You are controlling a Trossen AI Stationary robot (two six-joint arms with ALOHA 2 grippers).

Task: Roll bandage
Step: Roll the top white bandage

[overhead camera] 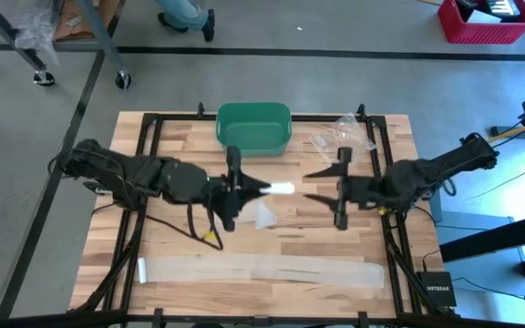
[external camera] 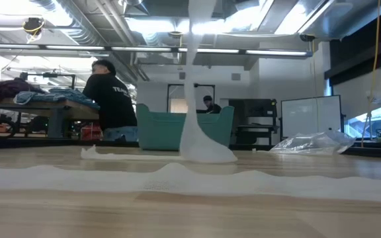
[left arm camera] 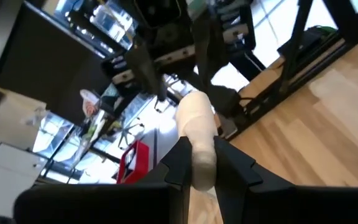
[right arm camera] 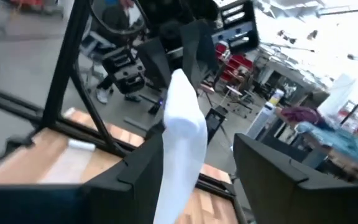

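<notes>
White bandage [overhead camera: 279, 189] hangs from the pinching left hand [overhead camera: 264, 190] to the wooden bench [overhead camera: 335, 246] near the green bin [overhead camera: 254, 128]; right hand [overhead camera: 310, 185] gapes, holding nothing.

A workshop or lab: bare ceiling ducts [external camera: 104, 26], concrete floor [overhead camera: 335, 27], a red crate [overhead camera: 486, 20], a whiteboard [external camera: 311, 118].

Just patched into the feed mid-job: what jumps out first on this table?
The left gripper, at table centre, is shut on a white rolled bandage whose loose tail hangs to the wooden table. The right gripper faces it, open. A long flat white strip lies along the near edge, a green plastic bin at the far edge.
</notes>
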